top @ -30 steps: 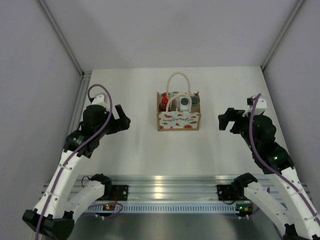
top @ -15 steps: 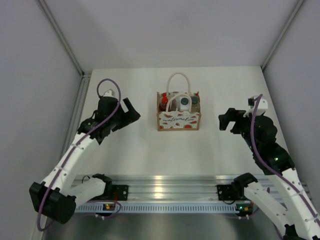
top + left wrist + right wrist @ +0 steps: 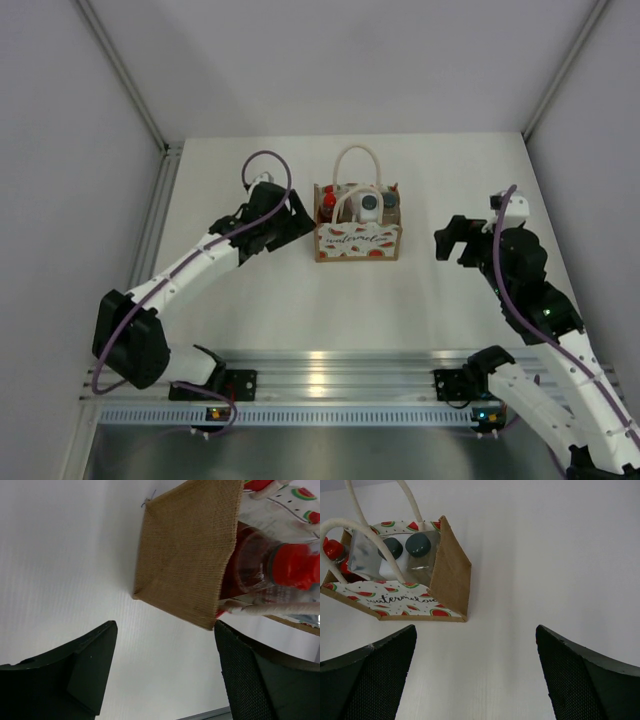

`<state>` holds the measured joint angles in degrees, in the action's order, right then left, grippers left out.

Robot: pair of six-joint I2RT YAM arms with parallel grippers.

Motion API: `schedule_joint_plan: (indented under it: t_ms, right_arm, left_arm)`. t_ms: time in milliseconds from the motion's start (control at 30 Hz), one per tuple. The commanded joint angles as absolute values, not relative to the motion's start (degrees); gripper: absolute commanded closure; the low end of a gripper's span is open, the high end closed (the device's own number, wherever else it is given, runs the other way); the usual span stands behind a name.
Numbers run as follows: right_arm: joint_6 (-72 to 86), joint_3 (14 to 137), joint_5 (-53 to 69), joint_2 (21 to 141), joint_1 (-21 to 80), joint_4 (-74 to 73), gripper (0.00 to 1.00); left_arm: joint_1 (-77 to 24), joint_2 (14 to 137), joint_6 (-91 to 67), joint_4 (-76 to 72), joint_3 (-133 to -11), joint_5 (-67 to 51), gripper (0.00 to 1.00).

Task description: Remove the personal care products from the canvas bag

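Observation:
The canvas bag (image 3: 357,240) stands upright mid-table with its rope handles up. Inside it I see the red bottle (image 3: 328,203), a white bottle (image 3: 369,207) and a dark cap (image 3: 390,200). My left gripper (image 3: 296,226) is open and empty, close to the bag's left side. In the left wrist view its tan side panel (image 3: 187,555) and the red bottle (image 3: 280,567) lie just ahead of the left gripper (image 3: 165,624). My right gripper (image 3: 449,240) is open and empty, apart from the bag's right side. The right wrist view shows the bag (image 3: 395,602), two dark caps (image 3: 394,547), the whitish tube (image 3: 362,557) and the right gripper (image 3: 475,628).
The white table (image 3: 300,290) is boxed in by grey walls on the left, right and back. An aluminium rail (image 3: 330,385) with the arm bases runs along the near edge.
My left arm has swung right and forward, bringing its open gripper up to the bag's left side. The right arm has barely moved. The bag has not moved.

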<state>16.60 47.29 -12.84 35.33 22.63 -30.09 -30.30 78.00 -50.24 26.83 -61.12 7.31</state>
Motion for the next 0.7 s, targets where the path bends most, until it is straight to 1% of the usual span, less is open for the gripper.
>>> schedule_joint_plan:
  t_ms: [0,67,133,200,233,300,333,467,533,600,633,667]
  right_arm:
    - [16.2,47.4,-12.1,35.8,23.5,-27.0,0.00]
    - [16.1,47.5,-11.9,36.0,23.4,-27.0,0.01]
    - [16.0,47.6,-11.0,36.2,23.5,-27.1,0.00]
    - [15.9,47.7,-10.6,35.9,23.5,-27.0,0.00]
    - [15.9,47.6,-10.5,35.9,23.4,-27.1,0.01]
    - [15.8,47.5,-10.7,35.6,23.5,-27.1,0.01]
    - [15.8,47.4,-10.8,35.6,23.5,-27.0,0.00]
    - [16.1,47.5,-10.2,36.0,23.4,-27.0,0.00]
    - [16.1,47.7,-9.6,36.4,23.4,-27.0,0.01]
    - [16.3,47.9,-9.4,36.7,23.4,-27.0,0.00]
    - [16.3,47.9,-9.1,36.8,23.4,-26.9,0.00]
    - [16.3,48.0,-9.1,37.0,23.4,-26.9,0.01]
  left_arm:
    - [-31.5,79.0,-52.4,16.4,-64.1,5.4,0.19]
    - [-32.6,80.0,-52.6,15.8,-65.2,6.9,0.22]
    - [-32.8,82.0,-52.6,15.7,-65.9,7.8,0.22]
    - [-32.8,83.5,-52.5,15.7,-66.4,7.6,0.26]
    - [-32.8,84.7,-52.6,15.6,-66.5,6.7,0.30]
    - [-33.0,85.3,-52.9,14.8,-66.1,5.9,0.34]
    - [-33.3,85.6,-53.0,14.6,-65.9,6.1,0.37]
    - [-33.5,86.2,-53.4,14.5,-65.2,7.5,0.39]
    - [-33.4,86.5,-53.4,14.2,-65.0,7.5,0.43]
    - [-33.5,86.9,-53.3,13.8,-64.7,6.7,0.53]
    - [-33.5,87.0,-53.3,13.8,-64.7,6.3,0.61]
    - [-33.5,87.1,-53.4,13.6,-64.3,6.1,0.64]
